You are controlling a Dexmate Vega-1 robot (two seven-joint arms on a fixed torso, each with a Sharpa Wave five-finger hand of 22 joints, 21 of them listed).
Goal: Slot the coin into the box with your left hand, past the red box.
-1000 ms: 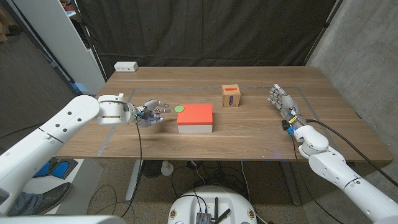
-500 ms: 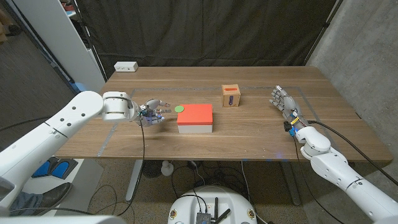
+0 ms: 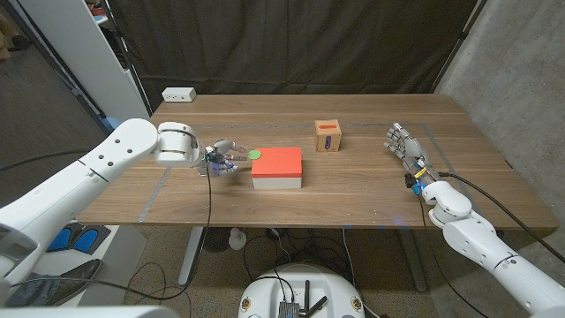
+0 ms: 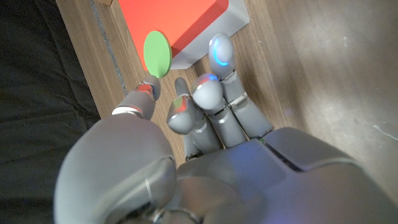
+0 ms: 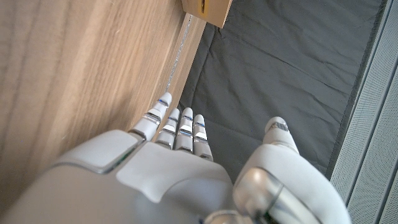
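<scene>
Beside the red box [image 3: 277, 168], left hand [image 3: 222, 158] nears green coin [image 3: 255, 154].

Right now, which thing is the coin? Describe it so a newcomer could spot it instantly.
Start at the red box, the big flat block with a white base in the middle of the wooden table. At its corner nearest the left hand sits the coin, just ahead of that hand's fingertips. It is the only small, flat, round, bright green thing there.
</scene>
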